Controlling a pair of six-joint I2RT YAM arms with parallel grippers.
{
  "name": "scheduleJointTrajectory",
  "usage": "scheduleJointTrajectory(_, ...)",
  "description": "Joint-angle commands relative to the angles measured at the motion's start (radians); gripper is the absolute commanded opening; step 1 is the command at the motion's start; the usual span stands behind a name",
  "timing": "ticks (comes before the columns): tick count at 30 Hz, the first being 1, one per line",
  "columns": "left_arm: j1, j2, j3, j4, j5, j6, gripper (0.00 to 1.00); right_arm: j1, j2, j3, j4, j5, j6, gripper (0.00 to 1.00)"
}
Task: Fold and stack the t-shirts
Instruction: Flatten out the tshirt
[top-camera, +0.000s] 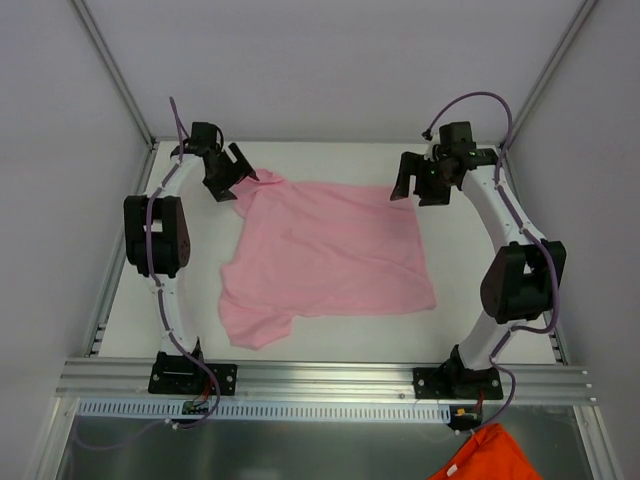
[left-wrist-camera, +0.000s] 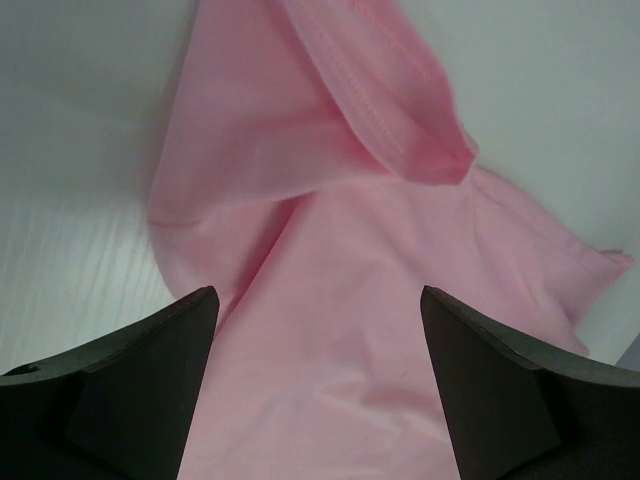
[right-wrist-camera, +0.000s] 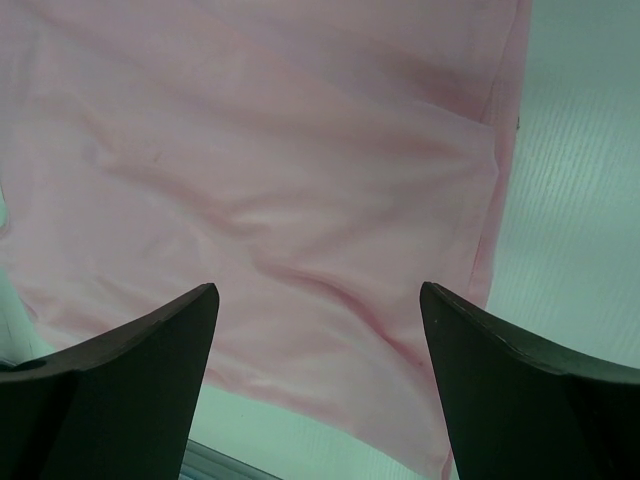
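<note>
A light pink t-shirt (top-camera: 330, 255) lies spread on the white table, a sleeve bunched at its near left corner and another crumpled at the far left. My left gripper (top-camera: 238, 178) hovers open over that far left corner; in the left wrist view the pink t-shirt (left-wrist-camera: 330, 330) fills the space below my left gripper (left-wrist-camera: 318, 300), with the folded sleeve (left-wrist-camera: 400, 110) beyond. My right gripper (top-camera: 412, 183) is open above the far right corner. There the t-shirt (right-wrist-camera: 280, 180) lies flat under my right gripper (right-wrist-camera: 318, 295). Neither gripper holds any cloth.
The white table (top-camera: 330, 165) is bounded by grey walls and a metal rail (top-camera: 320, 378) at the near edge. An orange cloth (top-camera: 487, 456) lies below the rail at the bottom right. Bare table shows beside the hem (right-wrist-camera: 580, 250).
</note>
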Motion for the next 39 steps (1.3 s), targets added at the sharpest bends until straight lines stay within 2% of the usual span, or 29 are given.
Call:
scheduleJointTrajectory(1, -0.013, -0.158, -0.055, -0.004, 0.032, -0.003, 0.84, -0.003, -0.078, 0.022, -0.021, -0.015, 0.014, 0.87)
scheduleJointTrajectory(5, -0.036, -0.364, -0.306, 0.047, 0.015, 0.006, 0.85, 0.006, -0.179, -0.052, -0.041, 0.043, 0.026, 0.88)
scheduleJointTrajectory(9, -0.046, -0.571, -0.482, 0.073, 0.011, -0.009, 0.86, 0.004, -0.262, -0.119, -0.085, 0.079, 0.021, 0.89)
scheduleJointTrajectory(11, -0.052, -0.614, -0.546, 0.064, 0.002, 0.001, 0.85, 0.009, -0.311, -0.176, -0.087, 0.081, 0.024, 0.89)
scheduleJointTrajectory(16, -0.052, -0.651, -0.568, 0.004, -0.037, 0.058, 0.86, 0.011, -0.361, -0.254, -0.104, 0.092, 0.047, 0.88)
scheduleJointTrajectory(18, -0.052, -0.657, -0.576, -0.012, -0.003, 0.055, 0.85, 0.015, -0.379, -0.256, -0.119, 0.092, 0.058, 0.88)
scheduleJointTrajectory(21, -0.07, -0.726, -0.692, -0.012, 0.014, 0.031, 0.84, 0.029, -0.452, -0.302, -0.153, 0.14, 0.06, 0.88)
scheduleJointTrajectory(24, -0.084, -0.862, -0.842, -0.012, -0.008, -0.017, 0.83, 0.031, -0.528, -0.349, -0.196, 0.17, 0.086, 0.88)
scheduleJointTrajectory(26, -0.085, -1.008, -0.926, -0.028, -0.029, -0.049, 0.82, 0.029, -0.578, -0.429, -0.202, 0.167, 0.093, 0.89)
scheduleJointTrajectory(30, -0.085, -1.143, -0.991, -0.14, -0.061, -0.052, 0.82, 0.029, -0.621, -0.492, -0.202, 0.158, 0.106, 0.89)
scheduleJointTrajectory(35, -0.085, -1.249, -1.063, -0.235, -0.051, -0.049, 0.82, 0.031, -0.644, -0.517, -0.205, 0.149, 0.109, 0.89)
scheduleJointTrajectory(39, -0.09, -1.319, -1.143, -0.253, -0.029, -0.097, 0.82, 0.031, -0.635, -0.526, -0.204, 0.117, 0.118, 0.89)
